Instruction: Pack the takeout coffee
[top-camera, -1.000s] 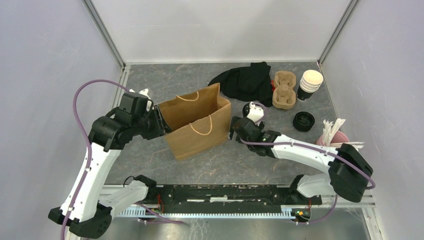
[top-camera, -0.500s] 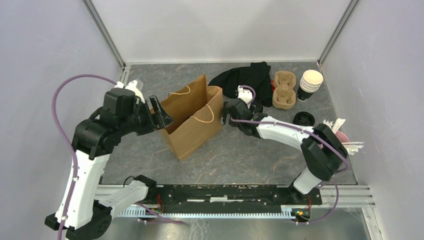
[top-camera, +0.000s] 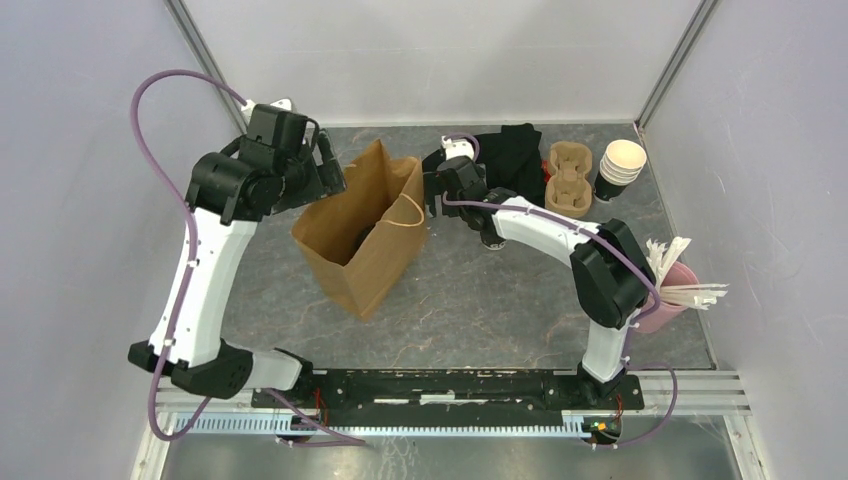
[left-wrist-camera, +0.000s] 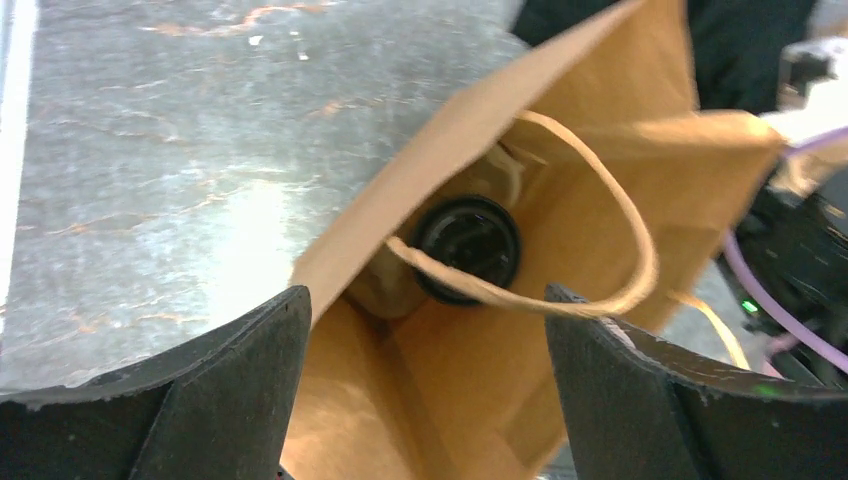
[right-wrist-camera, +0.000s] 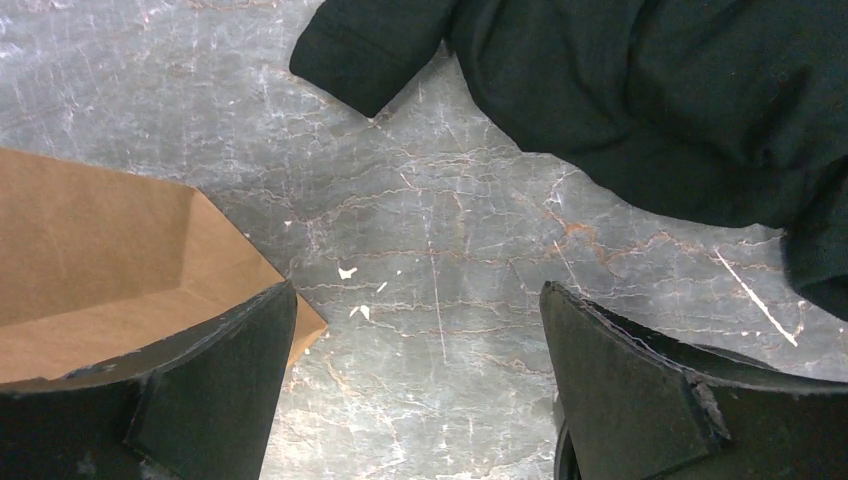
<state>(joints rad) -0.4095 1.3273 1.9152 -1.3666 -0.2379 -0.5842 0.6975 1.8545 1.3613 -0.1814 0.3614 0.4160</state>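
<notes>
Takeout coffee (left-wrist-camera: 468, 248) is found inside the paper bag (top-camera: 375, 270): one black cup is shown standing low in the bag, sip lid up, with a rope handle (left-wrist-camera: 610, 230) looped across the mouth above it, while a second one cannot be made out with certainty. The left end effector (left-wrist-camera: 425, 300) is held at the bag's far-left rim, its fingers wide apart with nothing gripped. The right end effector (right-wrist-camera: 418, 292) is held just right of the bag over bare worktop (right-wrist-camera: 430, 230), likewise spread apart and empty, with a black cloth (right-wrist-camera: 640, 100) beyond it. The bag appears to lean and sits skewed on the worktop, so the step in hand is judged to be clearing the bag and steadying it. This would be done well if the left fingers were lifted straight away from the rim, so that the handle is not snagged and the bag is not tipped, and if the bag's right wall were braced by the right fingers before anything more is lowered in
</notes>
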